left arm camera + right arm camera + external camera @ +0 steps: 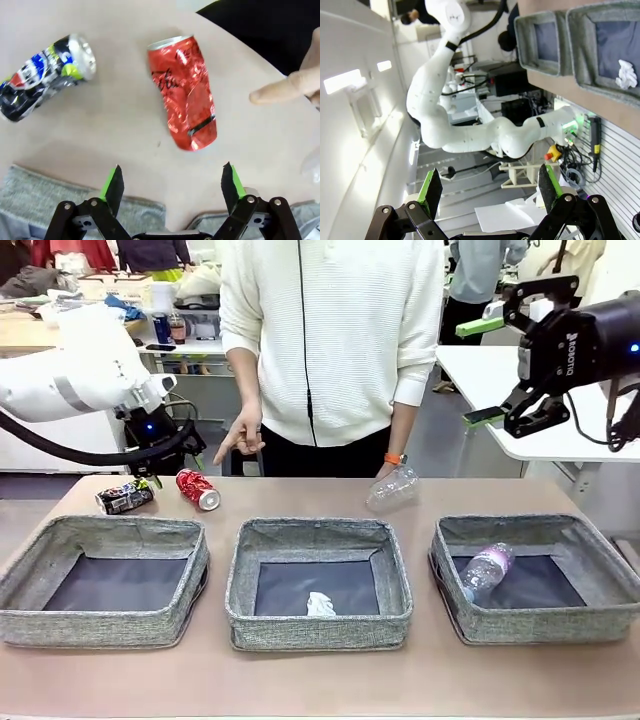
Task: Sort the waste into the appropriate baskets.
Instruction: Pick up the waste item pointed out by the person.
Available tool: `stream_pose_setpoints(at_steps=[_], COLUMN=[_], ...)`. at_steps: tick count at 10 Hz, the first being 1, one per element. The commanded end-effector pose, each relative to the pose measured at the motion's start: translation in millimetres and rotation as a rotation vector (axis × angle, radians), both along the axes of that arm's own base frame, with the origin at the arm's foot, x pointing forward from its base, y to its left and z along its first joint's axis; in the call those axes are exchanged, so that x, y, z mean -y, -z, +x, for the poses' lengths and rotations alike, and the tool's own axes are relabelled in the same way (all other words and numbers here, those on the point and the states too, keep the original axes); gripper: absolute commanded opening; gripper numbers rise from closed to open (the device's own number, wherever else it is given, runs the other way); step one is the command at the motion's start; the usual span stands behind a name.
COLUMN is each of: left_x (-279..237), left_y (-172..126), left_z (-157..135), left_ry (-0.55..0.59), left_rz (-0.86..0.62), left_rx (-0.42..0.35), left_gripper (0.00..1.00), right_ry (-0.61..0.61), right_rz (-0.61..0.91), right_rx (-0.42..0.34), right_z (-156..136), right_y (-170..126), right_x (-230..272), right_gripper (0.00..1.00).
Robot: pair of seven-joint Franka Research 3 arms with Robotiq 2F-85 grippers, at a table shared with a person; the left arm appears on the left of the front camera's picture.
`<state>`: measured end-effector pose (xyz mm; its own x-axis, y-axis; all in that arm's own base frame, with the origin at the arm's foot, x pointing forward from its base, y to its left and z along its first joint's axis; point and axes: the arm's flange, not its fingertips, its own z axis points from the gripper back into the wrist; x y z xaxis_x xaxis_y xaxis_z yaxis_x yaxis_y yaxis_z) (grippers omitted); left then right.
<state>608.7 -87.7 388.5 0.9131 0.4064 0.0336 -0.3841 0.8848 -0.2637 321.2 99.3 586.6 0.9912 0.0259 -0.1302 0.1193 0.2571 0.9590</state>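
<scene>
Jaws spread wide on the left gripper (pixel 172 172), poised above the red drink can (pixel 182 92) lying sideways near the table's (pixel 320 680) far left edge. Danger: that dented can could roll or squirt free if the grip closes crookedly. Right gripper (pixel 482 371) hangs released, high off the right edge.
</scene>
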Motion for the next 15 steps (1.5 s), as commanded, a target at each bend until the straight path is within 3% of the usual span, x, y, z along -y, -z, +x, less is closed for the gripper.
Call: stream_pose_setpoints(at_steps=[1, 5, 8, 13, 14, 15], left_x=[-1, -6, 3, 7, 7, 7], left_y=[12, 46, 61, 63, 65, 65], left_z=[26, 49, 56, 56, 56, 55], left_ry=[-0.039, -0.109, -0.115, -0.107, -0.108, -0.109], left_rz=[-0.045, -0.038, 0.007, 0.047, 0.072, 0.065], left_rx=[-0.015, 0.001, -0.053, -0.065, -0.063, -0.062], left_gripper=[1.0, 1.0, 1.0, 1.0, 0.85, 0.42], right_ry=[0.002, 0.002, 0.002, 0.002, 0.002, 0.002], right_rz=[0.027, 0.027, 0.027, 0.027, 0.027, 0.027], right_rx=[-0.006, -0.006, -0.006, -0.006, -0.006, -0.006], right_z=[-1, -1, -1, -1, -1, -1], right_y=[-1, -1, -1, -1, -1, -1], right_x=[-1, -1, -1, -1, -1, -1], right_gripper=[1.0, 1.0, 1.0, 1.0, 1.0, 1.0])
